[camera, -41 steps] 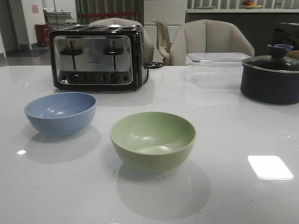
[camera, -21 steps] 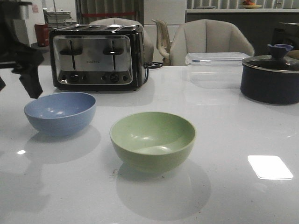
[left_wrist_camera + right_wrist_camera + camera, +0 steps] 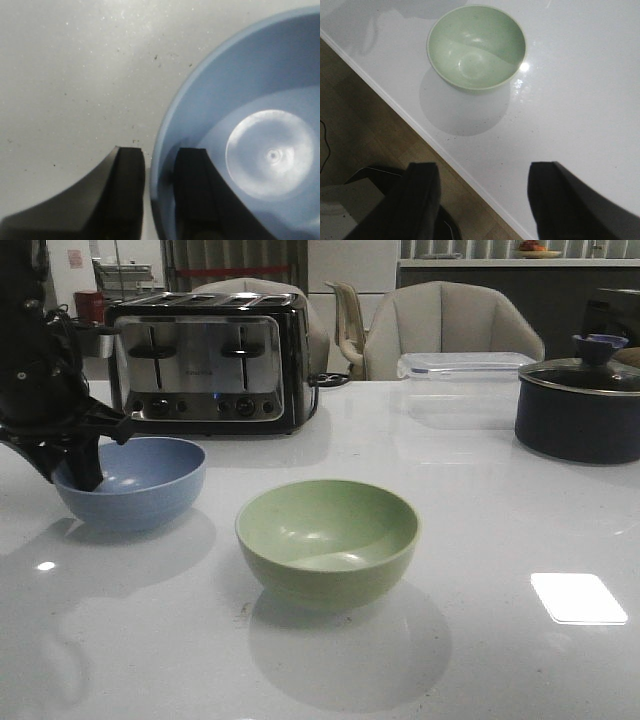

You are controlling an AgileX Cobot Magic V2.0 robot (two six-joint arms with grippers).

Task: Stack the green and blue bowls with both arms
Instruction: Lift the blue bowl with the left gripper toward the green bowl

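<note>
Blue bowl (image 3: 129, 481) sits table-left, left gripper (image 3: 160, 170) straddling its near-left rim: one finger inside, one outside, apart, not yet pinched. Green bowl (image 3: 327, 541) centre; right gripper (image 3: 482, 200) wide open, well off, empty.

Black jointed left arm (image 3: 40, 370), cabled, with matte black fingers (image 3: 127, 190).

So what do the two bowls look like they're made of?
Blue bowl: likely matte plastic or melamine, with a soft sheen and a moulded centre ring. Green bowl: seemingly the same, faintly speckled, with dull highlights. Glazed ceramic looks unlikely but can't be excluded.
</note>
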